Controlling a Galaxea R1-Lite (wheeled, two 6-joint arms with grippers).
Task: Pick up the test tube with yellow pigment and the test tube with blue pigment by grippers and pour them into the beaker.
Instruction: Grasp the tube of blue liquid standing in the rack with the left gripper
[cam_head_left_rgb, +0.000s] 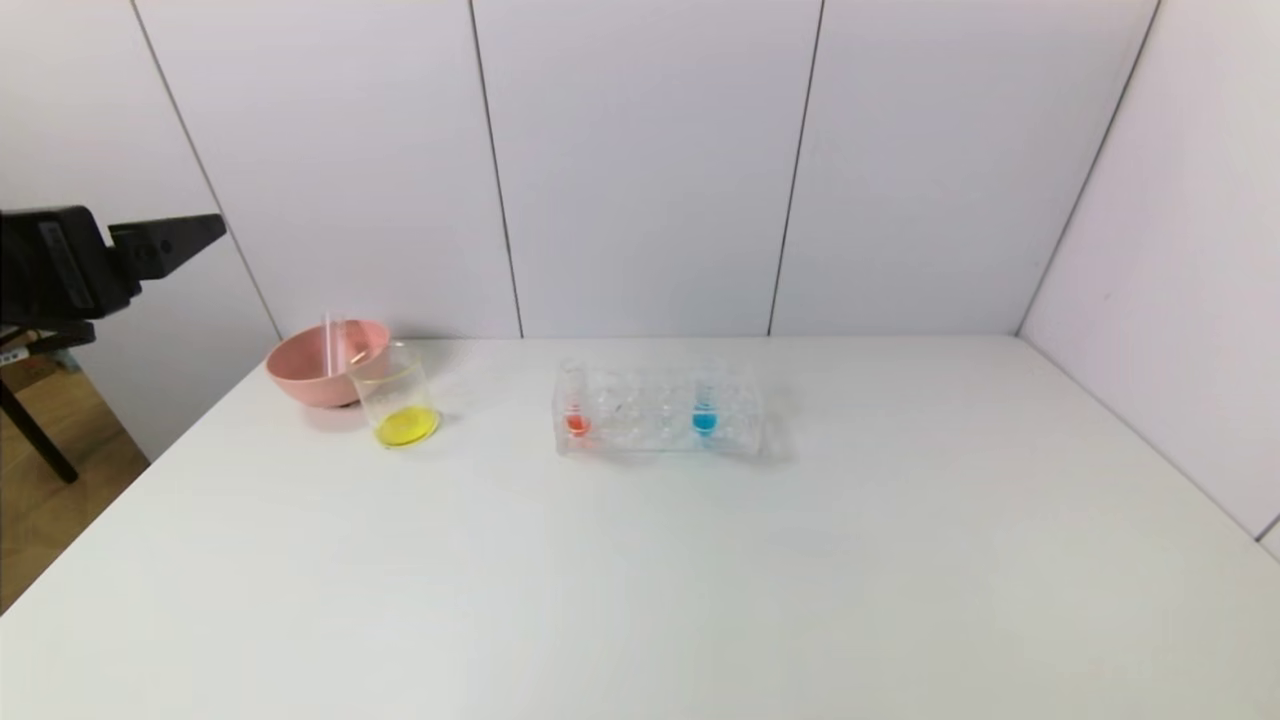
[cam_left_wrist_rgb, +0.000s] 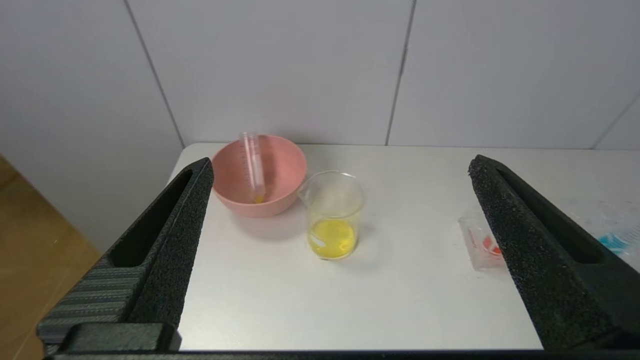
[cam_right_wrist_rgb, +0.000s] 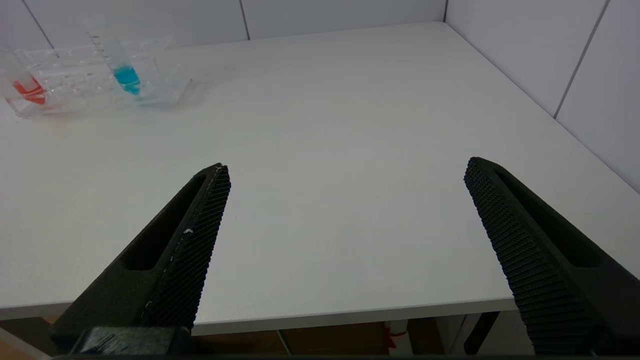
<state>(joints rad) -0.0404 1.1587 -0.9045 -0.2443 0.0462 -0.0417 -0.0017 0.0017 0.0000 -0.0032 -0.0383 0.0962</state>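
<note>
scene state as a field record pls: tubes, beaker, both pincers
yellow tube: leaning in pink bowl, nearly empty, trace of yellow at its bottom
beaker: upright beside the bowl, yellow liquid inside
blue tube: upright in rack, blue liquid inside
red tube: in the rack's left end
left pincer: open, empty, off the table's left side, facing bowl and beaker
right pincer: open, empty, above the table's near right part
done: yellow poured
left: blue pour
</note>
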